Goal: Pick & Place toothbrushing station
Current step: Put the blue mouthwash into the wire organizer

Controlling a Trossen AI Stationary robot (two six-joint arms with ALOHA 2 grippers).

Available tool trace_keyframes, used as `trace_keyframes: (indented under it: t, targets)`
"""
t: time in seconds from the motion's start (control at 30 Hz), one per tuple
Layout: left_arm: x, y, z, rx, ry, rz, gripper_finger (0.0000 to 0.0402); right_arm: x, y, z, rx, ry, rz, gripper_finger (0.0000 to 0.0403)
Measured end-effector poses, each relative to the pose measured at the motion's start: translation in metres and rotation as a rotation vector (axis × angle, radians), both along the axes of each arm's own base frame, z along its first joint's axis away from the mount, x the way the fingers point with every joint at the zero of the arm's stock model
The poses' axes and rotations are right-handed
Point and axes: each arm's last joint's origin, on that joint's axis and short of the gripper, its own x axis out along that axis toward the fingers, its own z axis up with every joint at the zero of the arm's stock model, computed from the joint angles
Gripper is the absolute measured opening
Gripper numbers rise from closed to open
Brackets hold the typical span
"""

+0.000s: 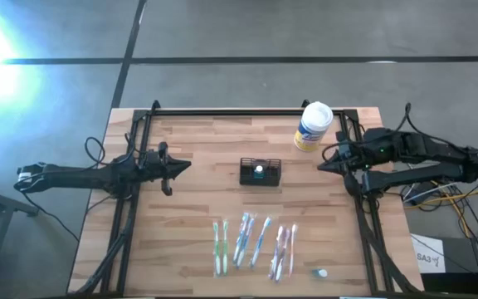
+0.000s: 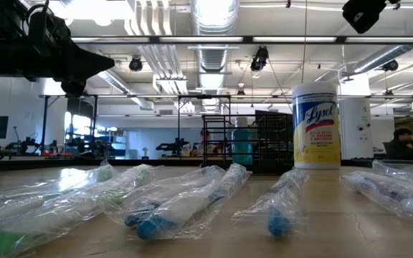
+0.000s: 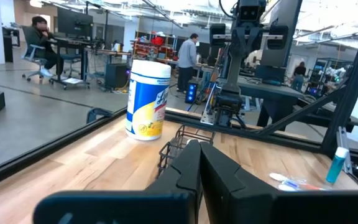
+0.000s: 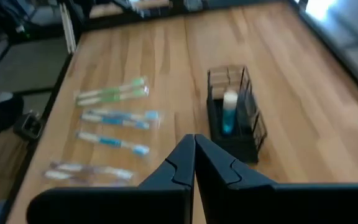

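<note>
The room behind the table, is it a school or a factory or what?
Probably a robotics lab or workshop: exposed ceiling ducts, people at computer desks, and another robot arm on a workbench.

— What stays hidden of the toothbrushing station [image 3: 179, 140]?
— In the left wrist view its lower half sits behind the left gripper's fingers [image 3: 188, 171]. In the low view the wrapped toothbrushes [image 2: 181, 197] cover its base.
— And the small item [image 1: 321, 272] near the table's front edge?
— Too small to identify from above (pale, with a bluish tint).
— The canister [image 2: 315, 125]?
— Its top is a round white lid in the high view.
</note>
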Motion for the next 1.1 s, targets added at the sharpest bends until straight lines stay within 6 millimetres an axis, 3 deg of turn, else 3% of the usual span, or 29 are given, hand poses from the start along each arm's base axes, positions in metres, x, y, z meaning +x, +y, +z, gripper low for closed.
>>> trace_keyframes:
  t: [0.3,0.6,1.1]
  targets:
    - [0.000,0.000,-0.003,-0.048,0.018,-0.005,0.0010,0.011,0.030,0.015,0.114,0.140,0.129,0.0008]
    - [0.000,0.000,-0.017,-0.132,0.142,-0.004,0.0010,0.037,0.098,0.008,0.169,0.333,0.261,0.0008]
    - [0.001,-0.002,-0.016,-0.133,0.144,-0.068,0.0018,0.093,0.219,-0.007,0.235,0.700,-0.173,0.0014]
